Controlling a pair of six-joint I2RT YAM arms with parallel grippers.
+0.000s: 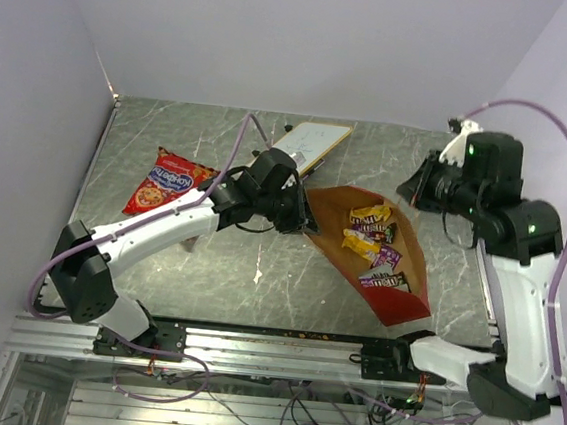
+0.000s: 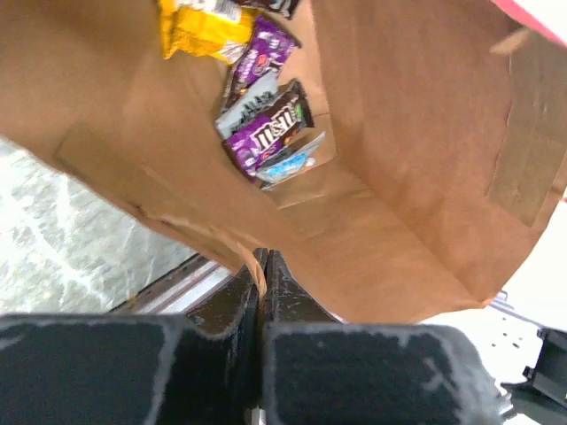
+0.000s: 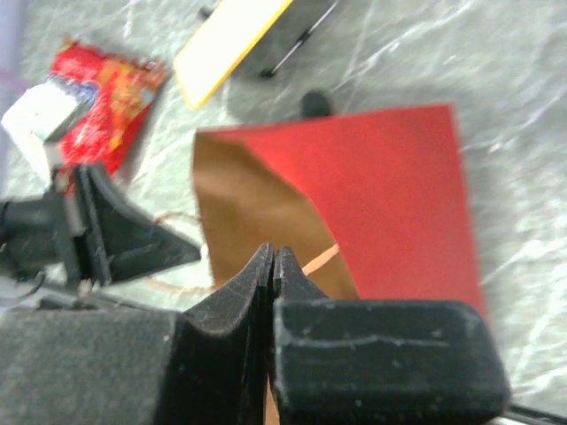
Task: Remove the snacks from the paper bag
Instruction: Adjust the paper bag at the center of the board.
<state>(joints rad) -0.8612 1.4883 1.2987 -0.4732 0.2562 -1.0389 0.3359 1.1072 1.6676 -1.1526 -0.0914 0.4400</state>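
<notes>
The packets (image 1: 376,244) lie in a loose heap inside the bag (image 1: 329,209). The yellow ones are nearer the mouth. The purple, the brown and a light blue one are deeper, against the folded bottom. The bag lies over on the table (image 1: 218,267). Its long axis runs from the gaping mouth near the middle of the table to the closed end, which points at the near right edge. The chip bag (image 1: 166,183) is already out, flat on the table well to the left of the mouth.

The left gripper (image 1: 301,217) sits at the mouth, on its left rim. Its jaws are pressed together with the edge of brown paper caught between the tips, so it pinches the bag and not a snack. From these jaws the packets lie straight ahead, down the length of the bag.

The right gripper (image 1: 414,188) hangs by the bag's far right side, its jaws pressed together. In its own view a cord (image 3: 321,257) runs up to its tips. I cannot tell whether it is caught there.

The left arm is nearer the mouth, but it is taken up with the rim. The right jaws stand off to the side of the axis, and would likely have to come round to the mouth to reach in along it.
</notes>
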